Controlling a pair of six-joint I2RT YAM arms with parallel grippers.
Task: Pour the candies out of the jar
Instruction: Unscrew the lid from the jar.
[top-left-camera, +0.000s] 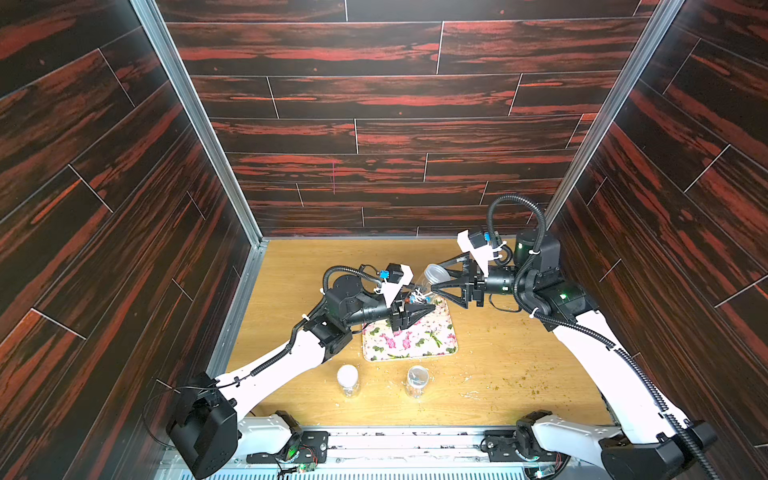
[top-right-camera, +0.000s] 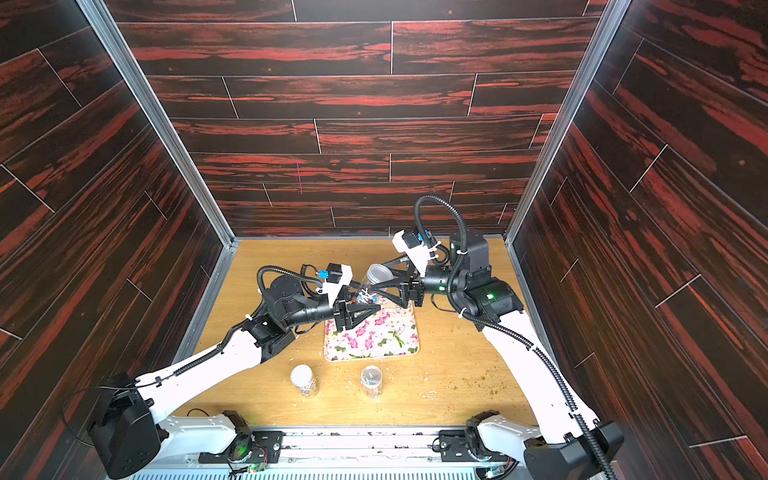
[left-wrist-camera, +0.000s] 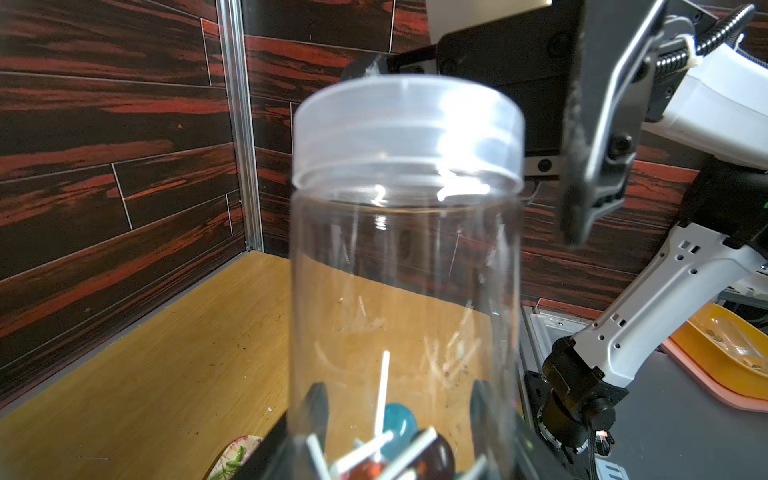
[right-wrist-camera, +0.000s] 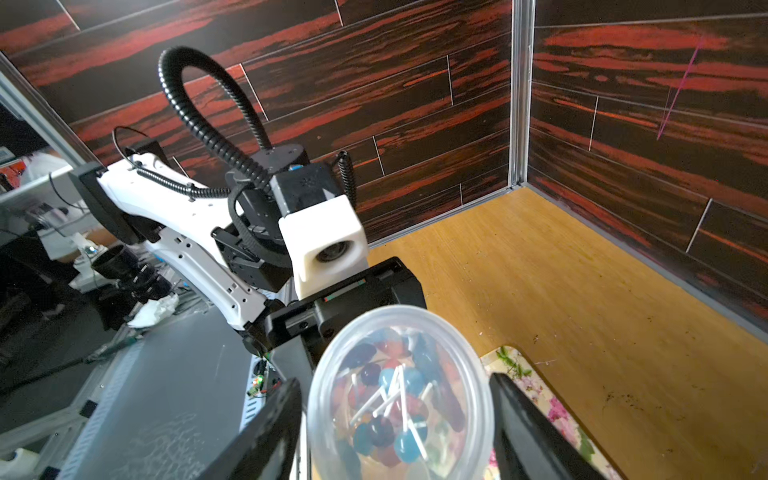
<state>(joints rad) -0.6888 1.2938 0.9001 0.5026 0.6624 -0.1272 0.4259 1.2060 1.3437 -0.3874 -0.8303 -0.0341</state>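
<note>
Pale wooden table bears pink-flowered rectangular tray, prob. there to catch the pour. Above its far edge, left gripper clamps clear plastic jar low on the body, steadying it. Right gripper jaws straddle translucent screw lid w/o touching, prob. set to twist. Round blue, red and dark candies on white sticks sit at jar bottom.

The clear jar is held up tilted over the far edge of the tray, with its cloudy lid still on and uppermost. The candies, glossy blue, red and dark balls on white sticks, lie heaped at its bottom.
</note>
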